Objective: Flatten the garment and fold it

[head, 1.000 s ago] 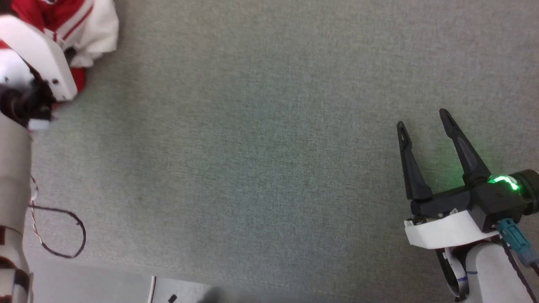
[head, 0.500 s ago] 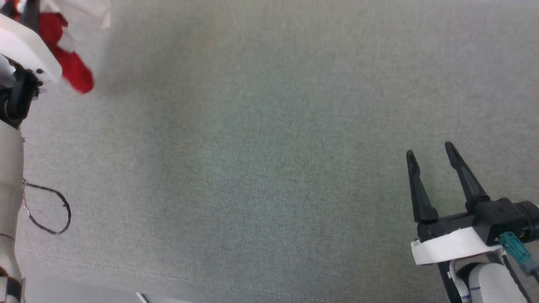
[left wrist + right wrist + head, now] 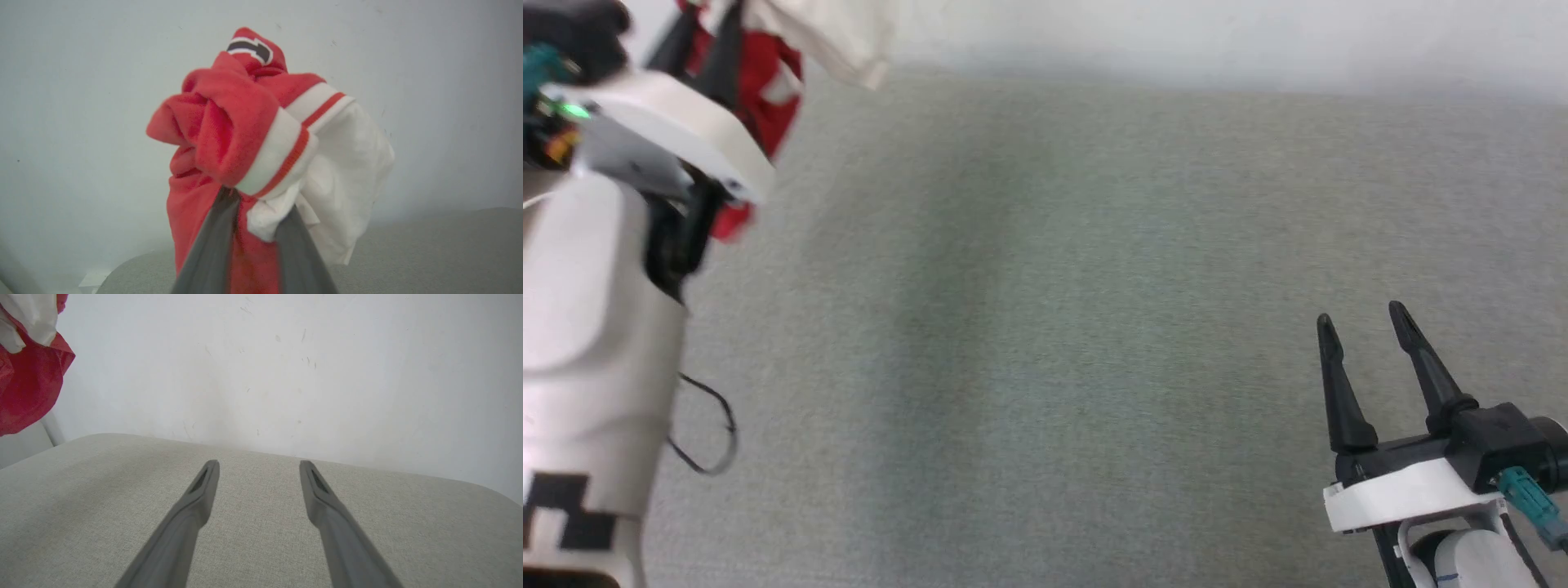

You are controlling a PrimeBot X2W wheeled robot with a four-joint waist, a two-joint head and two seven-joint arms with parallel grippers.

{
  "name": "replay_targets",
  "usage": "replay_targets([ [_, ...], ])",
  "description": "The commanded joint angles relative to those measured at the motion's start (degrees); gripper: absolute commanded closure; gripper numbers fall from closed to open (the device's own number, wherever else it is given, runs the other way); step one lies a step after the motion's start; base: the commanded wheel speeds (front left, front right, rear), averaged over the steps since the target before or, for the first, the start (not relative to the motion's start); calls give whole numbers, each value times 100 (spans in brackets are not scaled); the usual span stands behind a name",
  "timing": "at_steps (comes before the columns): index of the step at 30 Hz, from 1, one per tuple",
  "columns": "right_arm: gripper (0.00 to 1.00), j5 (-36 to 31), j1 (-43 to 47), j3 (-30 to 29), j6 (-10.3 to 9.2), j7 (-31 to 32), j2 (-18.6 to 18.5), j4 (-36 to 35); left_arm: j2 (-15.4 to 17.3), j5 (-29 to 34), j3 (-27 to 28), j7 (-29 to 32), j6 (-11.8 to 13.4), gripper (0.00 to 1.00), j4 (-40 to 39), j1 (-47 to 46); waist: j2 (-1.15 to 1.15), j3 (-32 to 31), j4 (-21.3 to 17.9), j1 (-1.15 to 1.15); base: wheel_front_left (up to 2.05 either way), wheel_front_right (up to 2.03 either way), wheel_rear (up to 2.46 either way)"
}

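The garment (image 3: 229,122), a red jersey with white parts and red-white striped bands, hangs bunched in the air. My left gripper (image 3: 257,202) is shut on it, pinching red and white cloth between its two dark fingers. In the head view that left gripper (image 3: 712,20) is at the top left, raised above the table, and the garment (image 3: 768,90) droops around it. A black white-outlined mark shows on the top of the bundle. My right gripper (image 3: 1361,317) is at the lower right, open, with nothing between its fingers. In the right wrist view the right gripper (image 3: 259,465) hovers over bare cloth surface, with the garment (image 3: 28,388) at the upper left.
The work surface is a grey fabric-covered table (image 3: 1054,327) with rounded far corners, standing against a white wall (image 3: 1217,41). A thin black cable loop (image 3: 715,437) hangs beside my left forearm.
The head camera has tilted, bringing the wall into view. My left gripper has lifted the garment off the table into the air. The right gripper has stayed open.
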Motion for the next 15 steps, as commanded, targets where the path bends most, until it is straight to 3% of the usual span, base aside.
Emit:
replay_targets([
  [1, 0, 37, 60, 12, -12, -25, 0, 13, -82, -76, -33, 44, 75, 100, -155, 205, 0, -157, -259, 1, 0, 0, 0],
  [10, 0, -4, -167, 555, -12, -26, 0, 107, -45, -233, -40, 416, 520, 100, -1502, 1297, 0, 26, -986, 1, 0, 0, 0],
  [15, 0, 12, -224, 588, -12, -26, 0, 107, -1, -162, -208, 695, 678, 100, -1919, 1648, 0, 151, -1075, 1, 0, 0, 0],
])
